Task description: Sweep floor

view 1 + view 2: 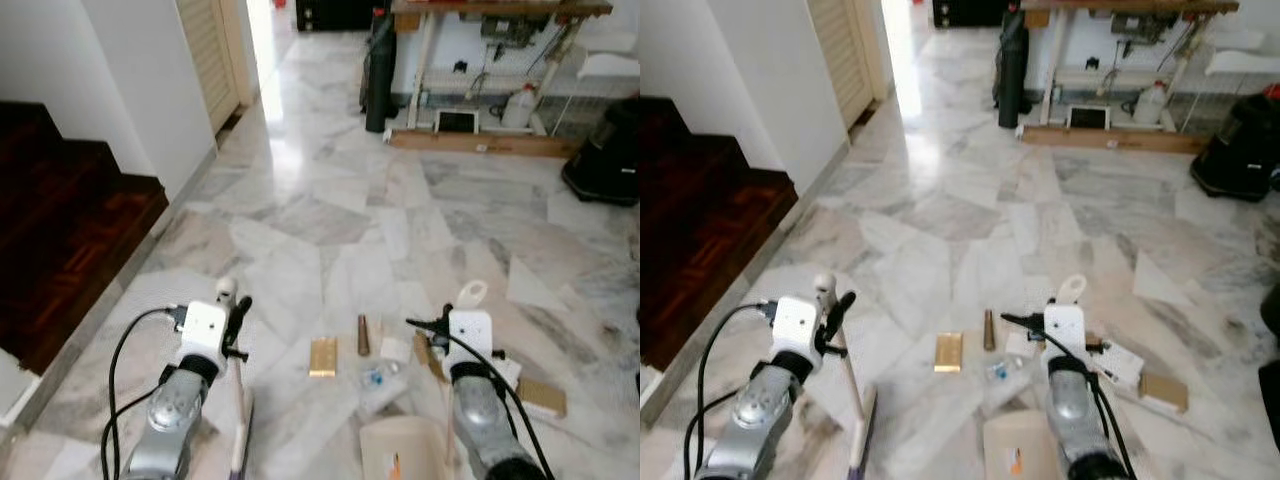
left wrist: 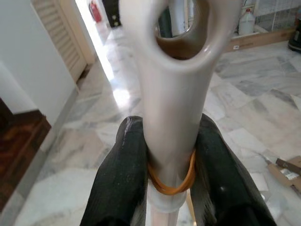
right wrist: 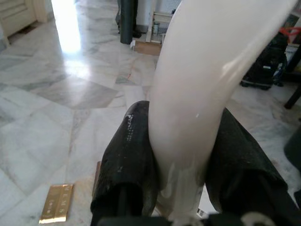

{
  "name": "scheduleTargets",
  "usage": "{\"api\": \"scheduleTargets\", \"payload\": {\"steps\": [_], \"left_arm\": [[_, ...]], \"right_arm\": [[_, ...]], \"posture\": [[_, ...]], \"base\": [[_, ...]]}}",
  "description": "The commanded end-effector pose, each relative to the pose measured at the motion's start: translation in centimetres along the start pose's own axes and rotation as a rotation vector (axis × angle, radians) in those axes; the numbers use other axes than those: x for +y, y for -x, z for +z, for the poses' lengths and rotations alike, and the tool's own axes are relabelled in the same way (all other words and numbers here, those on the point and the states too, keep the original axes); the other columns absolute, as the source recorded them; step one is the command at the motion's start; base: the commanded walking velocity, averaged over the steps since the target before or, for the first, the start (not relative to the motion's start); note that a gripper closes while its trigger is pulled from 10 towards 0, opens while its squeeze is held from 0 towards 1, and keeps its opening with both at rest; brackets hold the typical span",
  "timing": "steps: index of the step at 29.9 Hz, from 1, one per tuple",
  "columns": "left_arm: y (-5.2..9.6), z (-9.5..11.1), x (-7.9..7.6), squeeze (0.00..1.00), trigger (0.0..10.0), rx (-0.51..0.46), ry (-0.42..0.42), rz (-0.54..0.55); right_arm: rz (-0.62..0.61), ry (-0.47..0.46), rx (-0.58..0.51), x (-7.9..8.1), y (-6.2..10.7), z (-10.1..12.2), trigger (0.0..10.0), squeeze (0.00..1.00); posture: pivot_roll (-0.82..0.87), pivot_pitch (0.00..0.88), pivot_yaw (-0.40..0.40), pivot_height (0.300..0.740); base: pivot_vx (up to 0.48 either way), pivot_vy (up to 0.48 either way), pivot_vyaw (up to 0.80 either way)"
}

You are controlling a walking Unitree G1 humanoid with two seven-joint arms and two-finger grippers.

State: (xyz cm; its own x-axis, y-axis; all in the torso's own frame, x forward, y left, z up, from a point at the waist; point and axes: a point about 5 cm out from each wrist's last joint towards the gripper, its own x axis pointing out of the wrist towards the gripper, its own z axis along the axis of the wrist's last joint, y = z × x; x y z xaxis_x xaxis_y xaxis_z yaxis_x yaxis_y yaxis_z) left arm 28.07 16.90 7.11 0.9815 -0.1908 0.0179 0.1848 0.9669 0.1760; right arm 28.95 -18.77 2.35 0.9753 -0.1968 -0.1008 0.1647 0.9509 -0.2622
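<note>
Broom handle (image 2: 171, 122): white, glossy, orange band; left gripper (image 2: 171, 188) jaws clamp it. Right gripper (image 3: 181, 165) jaws clamp white dustpan handle (image 3: 207, 94).

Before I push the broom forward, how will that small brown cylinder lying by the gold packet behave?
The brown cylinder lies on its side on polished marble floor, so it will probably roll or skid off rather than travel straight. It looks small and light, so a gentle stroke should move it. The flat gold packet beside it should just slide.
</note>
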Motion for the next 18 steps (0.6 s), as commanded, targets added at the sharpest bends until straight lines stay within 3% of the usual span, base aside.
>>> {"api": "scheduleTargets", "payload": {"steps": [1,14,18], "left_arm": [[-0.27,0.71,0.36,0.0,10.0,-0.033,-0.021,0.008],[-0.34,0.79,0.37,0.0,10.0,-0.036,-0.017,0.014],[-0.35,0.8,0.36,0.0,10.0,-0.036,-0.013,0.016]], "right_arm": [[-0.004,0.006,-0.003,-0.16,-0.16,0.15,10.0,0.0],[-0.013,0.008,-0.002,-0.39,-0.18,0.11,10.0,0.0],[-0.016,0.008,-0.004,-0.49,-0.23,0.17,10.0,0.0]], "posture": [[0.07,0.0,0.076,0.74],[0.07,0.005,0.074,0.74],[0.07,0.007,0.073,0.74]], "base": [[0.0,-0.311,0.0],[0.0,-0.305,0.0],[0.0,-0.061,0.0]]}}
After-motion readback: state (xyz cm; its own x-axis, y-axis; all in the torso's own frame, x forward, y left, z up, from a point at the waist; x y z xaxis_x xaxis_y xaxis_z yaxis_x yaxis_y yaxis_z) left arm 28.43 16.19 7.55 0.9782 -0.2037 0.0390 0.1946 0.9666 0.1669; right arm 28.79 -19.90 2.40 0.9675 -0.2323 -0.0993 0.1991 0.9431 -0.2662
